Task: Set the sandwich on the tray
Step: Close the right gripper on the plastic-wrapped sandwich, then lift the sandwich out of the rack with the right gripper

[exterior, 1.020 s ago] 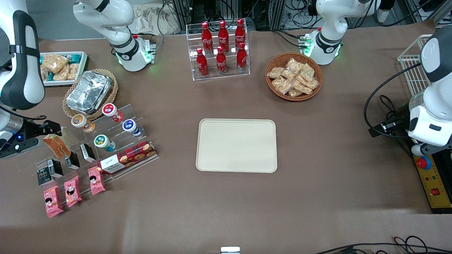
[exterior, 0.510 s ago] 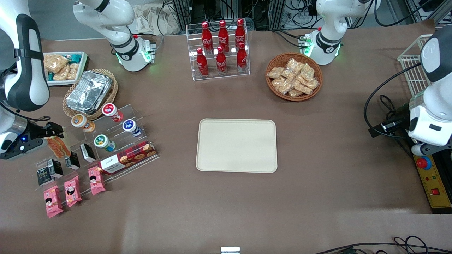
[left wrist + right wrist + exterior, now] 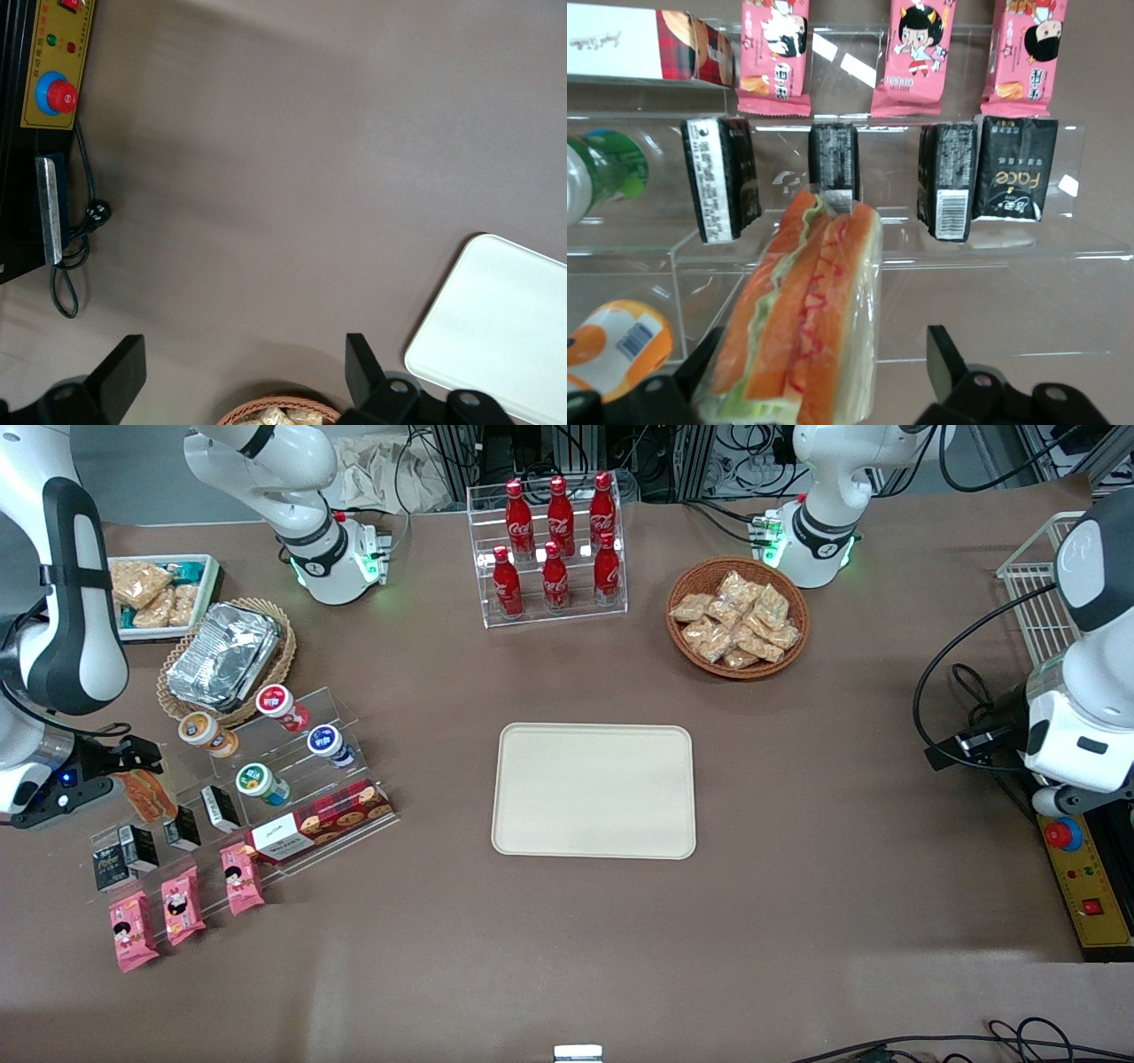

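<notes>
At the left edge of the front view, about midway down, the right arm's gripper hung over the top step of a clear acrylic stand, with the sandwich directly between its fingers. From the wrist camera the wedge lay between the two black fingers, its long axis running away from the camera toward the row of black boxes; whether the fingers pressed its sides or only flanked it could not be told. Clear, glossy wrap covered it, and the cut face showed pale soft bread with orange-red stripes and a green edge, so it would likely dent under a hard squeeze. The tray, a smooth matte cream rectangle with rounded corners and a low rim, lay bare at the centre of the front view, well apart from the gripper across the brown table. By my judgement the coming move turned on lifting the wedge clear of the stand and carrying it sideways toward frame centre. Pink snack packets lined the lowest step.
</notes>
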You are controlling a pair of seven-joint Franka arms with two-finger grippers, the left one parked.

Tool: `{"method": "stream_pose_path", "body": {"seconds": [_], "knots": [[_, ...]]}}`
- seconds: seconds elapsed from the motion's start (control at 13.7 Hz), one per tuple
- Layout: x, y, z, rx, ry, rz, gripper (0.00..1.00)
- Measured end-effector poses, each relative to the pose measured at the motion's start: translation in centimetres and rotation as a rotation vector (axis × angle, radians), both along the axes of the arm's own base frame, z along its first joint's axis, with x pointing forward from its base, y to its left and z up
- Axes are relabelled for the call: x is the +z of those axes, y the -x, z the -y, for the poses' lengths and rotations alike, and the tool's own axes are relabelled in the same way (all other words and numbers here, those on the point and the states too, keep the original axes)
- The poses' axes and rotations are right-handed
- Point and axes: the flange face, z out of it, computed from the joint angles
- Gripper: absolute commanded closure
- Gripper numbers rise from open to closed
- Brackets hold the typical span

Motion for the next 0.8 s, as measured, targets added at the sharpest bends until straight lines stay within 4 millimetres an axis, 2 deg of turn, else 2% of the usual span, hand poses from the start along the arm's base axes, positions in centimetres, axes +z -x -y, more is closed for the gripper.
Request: {"method": "stream_pose_path", "body": {"seconds": [0.22, 0.58, 0.8], "knots": [[-0.3, 0.0, -0.1, 0.001, -0.001, -0.006, 0.64], [0.4, -0.3, -0.1, -0.002, -0.007, -0.013, 0.64], [4.3, -1.6, -0.3, -0.003, -0.009, -0.029, 0.64]]}}
